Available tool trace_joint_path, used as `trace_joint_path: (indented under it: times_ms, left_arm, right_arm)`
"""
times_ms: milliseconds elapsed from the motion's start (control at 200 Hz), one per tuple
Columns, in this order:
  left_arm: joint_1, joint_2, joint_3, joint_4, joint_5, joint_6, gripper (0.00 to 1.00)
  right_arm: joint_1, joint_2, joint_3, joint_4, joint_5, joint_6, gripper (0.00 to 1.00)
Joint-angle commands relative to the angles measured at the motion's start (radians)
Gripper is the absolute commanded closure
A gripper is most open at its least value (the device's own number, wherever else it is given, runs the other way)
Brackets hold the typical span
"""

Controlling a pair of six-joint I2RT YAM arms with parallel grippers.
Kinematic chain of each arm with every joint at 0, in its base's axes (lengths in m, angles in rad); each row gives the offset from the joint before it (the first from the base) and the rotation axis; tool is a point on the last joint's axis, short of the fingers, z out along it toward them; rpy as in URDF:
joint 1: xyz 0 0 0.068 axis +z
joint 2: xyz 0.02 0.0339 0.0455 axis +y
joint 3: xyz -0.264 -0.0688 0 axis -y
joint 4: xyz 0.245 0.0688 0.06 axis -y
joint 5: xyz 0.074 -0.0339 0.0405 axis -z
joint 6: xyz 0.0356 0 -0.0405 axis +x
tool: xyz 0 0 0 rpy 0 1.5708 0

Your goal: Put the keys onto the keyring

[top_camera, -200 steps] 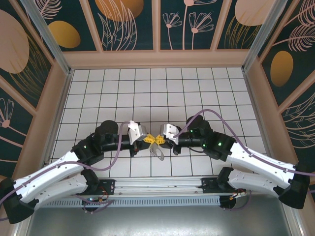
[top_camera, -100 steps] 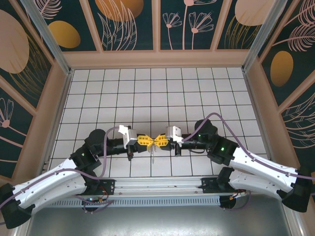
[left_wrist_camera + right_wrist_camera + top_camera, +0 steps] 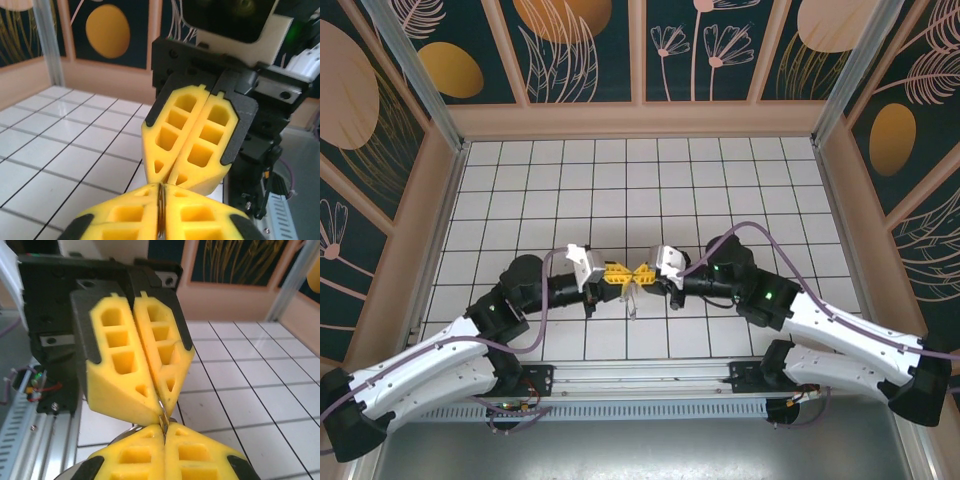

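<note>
My left gripper (image 3: 623, 273) comes in from the left, held above the tiled table (image 3: 720, 180). Its yellow fingers (image 3: 107, 375) are slightly parted. In my left wrist camera, a thin metal piece (image 3: 160, 210) sits edge-on in the seam between those fingers. I cannot tell whether it is a key or part of the keyring.

Straight ahead of my left tips, touching them tip to tip, is my right gripper (image 3: 639, 275). From above, the two pairs of fingers meet nose to nose. A small pale bit (image 3: 633, 298) hangs just below the meeting point, over the tiles, and it is too small to name.

My right fingers (image 3: 197, 176) are clenched, pressed together along their whole length. In my right wrist camera the thin metal piece (image 3: 161, 415) stands upright where the left tips meet the right tips. It reaches into both pairs, the upper end in the left pair and the lower end in the right pair. Both arms stretch back from the meeting point toward the near edge of the table.
</note>
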Motion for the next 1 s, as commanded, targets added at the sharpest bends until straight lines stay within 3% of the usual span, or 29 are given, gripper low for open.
trace_joint_path:
  times_ms: [0, 75, 170, 320, 550, 806, 991]
  left_arm:
    - [-0.021, 0.014, 0.047, -0.161, 0.038, 0.031, 0.87]
    - [-0.021, 0.016, 0.048, -0.169, 0.034, 0.035, 0.88]
    - [-0.021, 0.037, 0.068, -0.163, 0.056, 0.036, 1.0]
    - [-0.022, 0.011, 0.055, -0.103, 0.067, 0.01, 1.0]
    - [-0.022, -0.094, -0.032, 0.059, -0.031, -0.024, 1.0]
    - [-0.022, -0.096, -0.119, 0.262, -0.006, -0.062, 1.0]
    - [-0.021, -0.096, -0.14, 0.334, 0.038, -0.065, 1.0]
  right_arm:
    - [0.006, 0.029, 0.08, -0.008, 0.076, -0.043, 1.0]
    - [0.006, 0.028, 0.093, -0.012, 0.061, -0.044, 1.0]
    - [0.006, 0.019, 0.102, -0.01, 0.028, -0.049, 1.0]
    - [0.006, 0.031, 0.128, -0.008, -0.012, -0.052, 1.0]
    - [-0.019, 0.033, 0.118, 0.016, -0.053, 0.011, 1.0]
    - [-0.042, 0.037, 0.083, 0.054, -0.053, 0.071, 1.0]
    - [-0.046, 0.01, 0.028, 0.125, -0.058, 0.107, 0.86]
